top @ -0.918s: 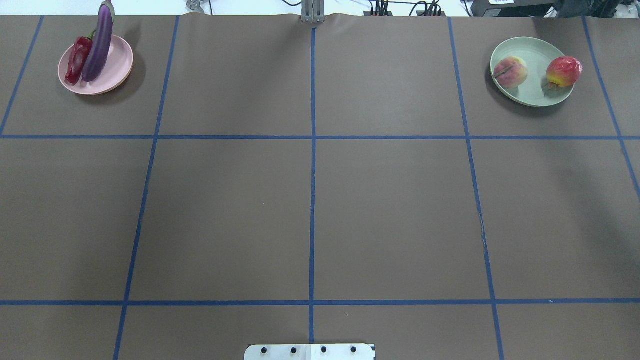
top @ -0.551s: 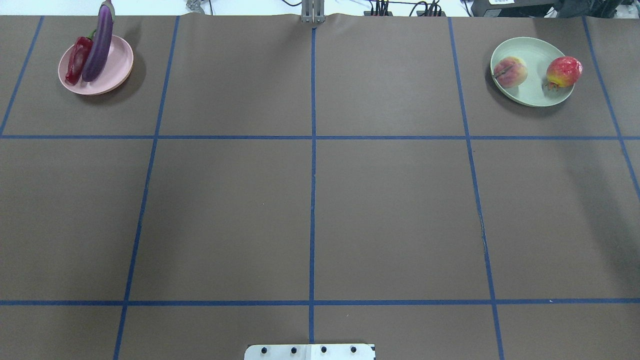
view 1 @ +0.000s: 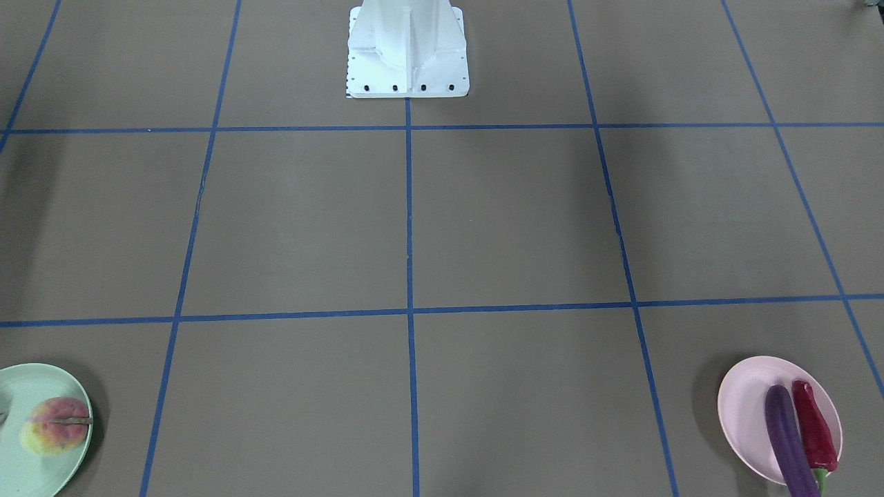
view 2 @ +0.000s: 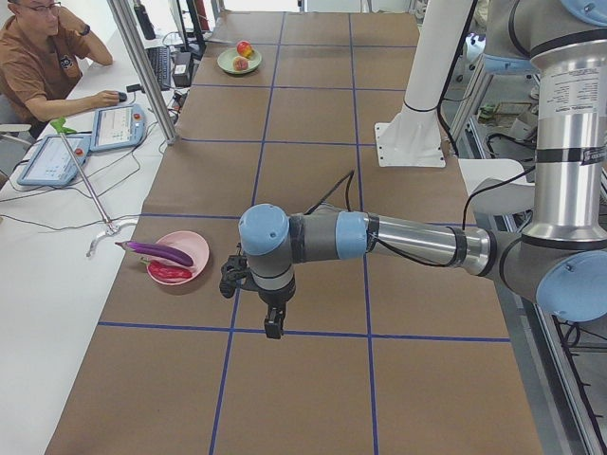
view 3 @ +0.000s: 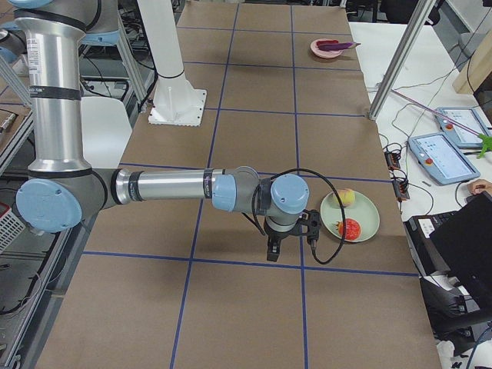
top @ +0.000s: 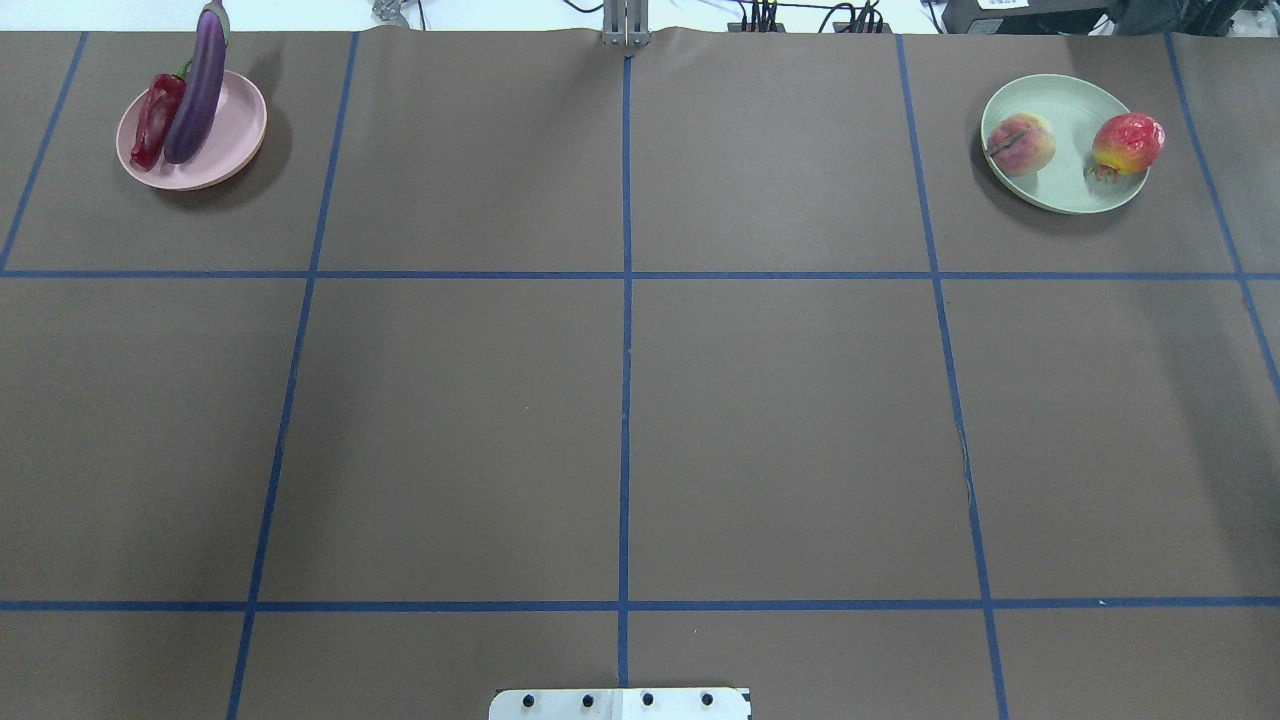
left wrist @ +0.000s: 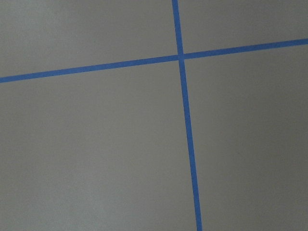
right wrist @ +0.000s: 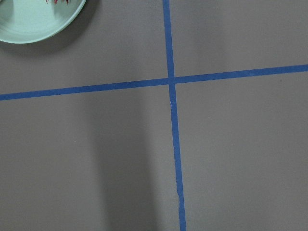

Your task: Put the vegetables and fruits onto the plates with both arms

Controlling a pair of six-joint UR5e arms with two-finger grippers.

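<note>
Claws first: left gripper [view 2: 273,327] hangs pointing down over bare paper [top: 780,430], near the pink plate [top: 235,140]. It is seen only from the table's end, so wide or narrow, cannot tell. No item visible in it. Right gripper [view 3: 270,252] has the same posture near the green plate [top: 1065,100], and again I cannot tell how the jaws stand. Wrist cameras show no fingers, only paper, tape and, in the right one, the green plate's edge with a bit of fruit.

Goods: eggplant [top: 197,90] and chili [top: 155,120] lie side by side, touching, on the pink plate, far left corner. Peach [top: 1020,145] and red fruit [top: 1128,143] sit apart on the green plate, far right corner. Task reads as done.

Risks:
- Eggplant overhangs the far rim, cap end out past the plate. A knock to the plate could tip it off.
- Red fruit sits at the rim, partly over it. Being round, it would likely roll out if bumped.
- Both arms are close to the plates but well above them, so only a low sweep could clip a rim.

Surface: matte brown paper with a blue tape grid. White base [view 1: 407,48] at the robot's edge, centre.

Room: white desk [view 2: 57,246] along the far side, tablets [view 2: 119,128], metal posts [view 2: 142,66], a person [view 2: 47,66] seated with a hand on a mouse.
</note>
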